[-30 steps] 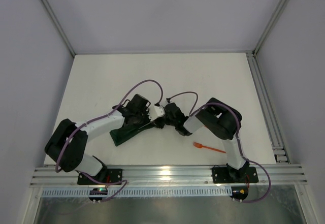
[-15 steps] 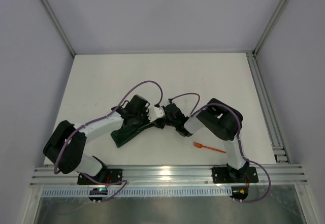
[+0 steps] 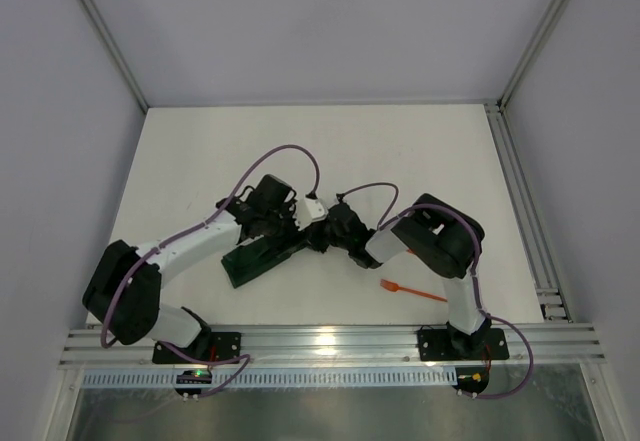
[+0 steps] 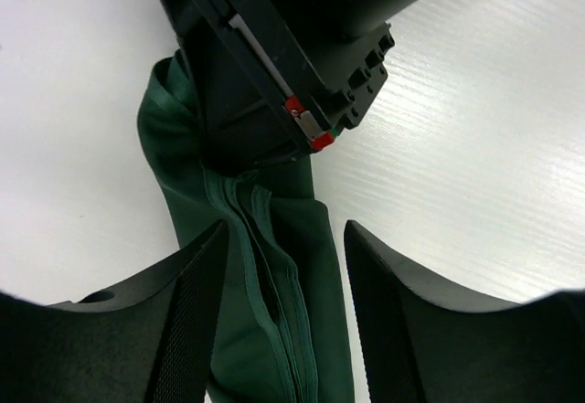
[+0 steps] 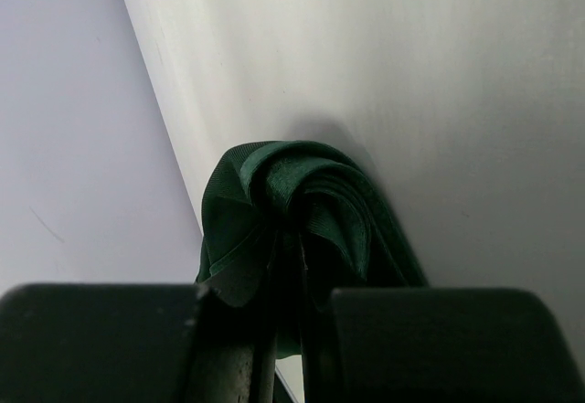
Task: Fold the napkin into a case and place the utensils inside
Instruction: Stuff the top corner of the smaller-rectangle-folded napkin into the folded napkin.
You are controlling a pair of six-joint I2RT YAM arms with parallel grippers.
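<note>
Along the near edge of the white table (image 3: 400,151) runs a silver aluminium rail (image 3: 320,344), with the two arm bases bolted to it. Just beyond the rail, beside the right arm's base, a thin orange-red plastic fork (image 3: 412,291) lies flat on the surface. Its small head points left and its handle slants toward the right edge. It is well apart from the cloth and touches neither arm.

Farther in, left of the table's middle, lies the dark green cloth napkin (image 3: 255,259), folded into a narrow oblong. It slants from its lower left end up toward the centre, where the two arms meet.

At that upper right end, the left gripper (image 4: 285,238) hangs over the strip with its black textured fingers (image 4: 196,321) spread apart. One finger stands on each side of the folded layers, with a gap between the pads and the fabric, so it holds nothing. In the left wrist view the stacked folds run lengthwise between the fingers.

Right beyond it, the right gripper (image 5: 291,284) is closed tight on the very end of the napkin. The cloth bunches into a rounded knot of folds just past its black fingertips. The far half of the table lies behind both arms, bounded by pale grey walls (image 3: 320,21).
</note>
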